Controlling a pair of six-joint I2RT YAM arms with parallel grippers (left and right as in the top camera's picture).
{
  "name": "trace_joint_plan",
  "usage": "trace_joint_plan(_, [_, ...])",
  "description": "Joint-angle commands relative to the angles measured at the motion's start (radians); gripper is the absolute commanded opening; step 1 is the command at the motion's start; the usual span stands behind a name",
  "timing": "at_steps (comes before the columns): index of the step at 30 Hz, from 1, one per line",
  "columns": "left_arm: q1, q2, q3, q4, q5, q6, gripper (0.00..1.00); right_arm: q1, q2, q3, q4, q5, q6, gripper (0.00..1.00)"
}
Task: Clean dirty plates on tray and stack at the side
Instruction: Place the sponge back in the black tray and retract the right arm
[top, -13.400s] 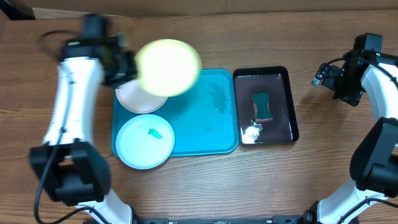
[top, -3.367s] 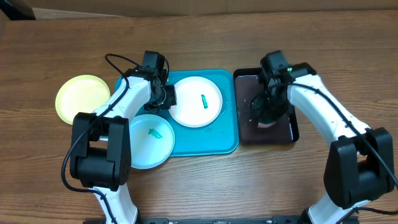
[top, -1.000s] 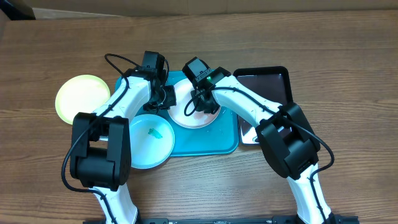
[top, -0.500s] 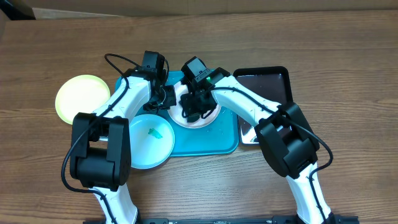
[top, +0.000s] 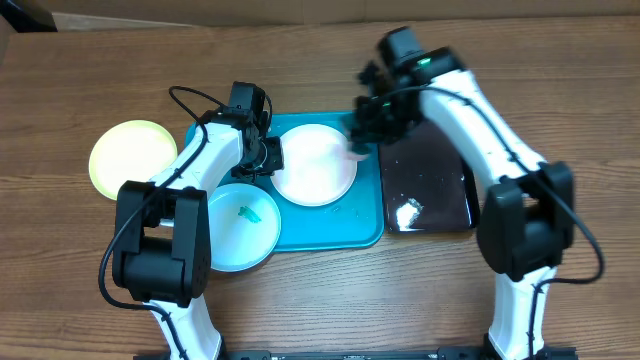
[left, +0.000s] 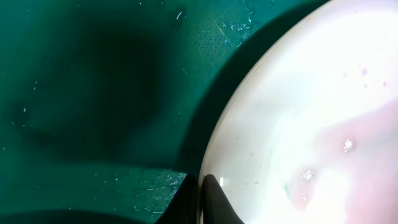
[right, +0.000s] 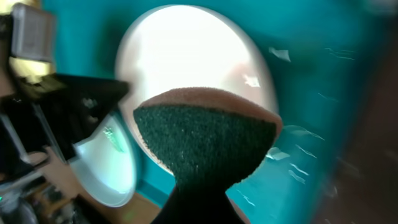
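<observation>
Since half a second ago the right hand (top: 366, 122) has swung off the white plate (top: 315, 170) toward the far edge of the surface (top: 560, 60). It now hangs over the line where the turquoise tray (top: 350, 228) meets the black tray (top: 445, 185).

From overhead, the white plate lies in the far half of the turquoise tray and shows no teal smear. The left hand (top: 268, 157) is clenched on its left rim. A light blue plate (top: 235, 235) sits at the tray's near-left corner, overhanging the rim, with a small teal smear (top: 247, 212) on it. A yellow-green plate (top: 132, 158) rests alone on the surface toward the left edge, off the tray. The black tray lies just beside the turquoise tray's right side and holds a white patch (top: 405, 212) near its near-left corner.

From the left wrist, two dark fingertips (left: 214, 198) pinch the white plate's rim, and wet droplets dot the plate and tray floor.

From the right wrist, blurred, the right hand grasps a sponge (right: 205, 134) with its dark green scouring face toward the camera and a pinkish layer on top. Behind it lie the white plate, the turquoise tray and, at lower left, the light blue plate.
</observation>
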Motion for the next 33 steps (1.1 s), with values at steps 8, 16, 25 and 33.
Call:
trace_joint_plan(8, [-0.006,-0.018,-0.005,0.006,0.004,0.018,0.06,-0.114,-0.034,-0.039,-0.130,0.528,-0.068,0.04])
trace_joint_plan(16, [-0.006,-0.018,-0.005,0.007,0.004,0.019,0.07,-0.123,-0.034,-0.208,0.051,0.531,-0.099,0.22])
trace_joint_plan(25, [-0.006,-0.018,-0.005,0.012,0.004,0.018,0.29,-0.134,-0.035,-0.135,0.019,0.530,-0.094,0.68])
trace_joint_plan(33, [-0.022,-0.018,-0.029,0.057,-0.004,-0.004,0.32,-0.222,-0.035,-0.049,-0.027,0.515,-0.039,0.77])
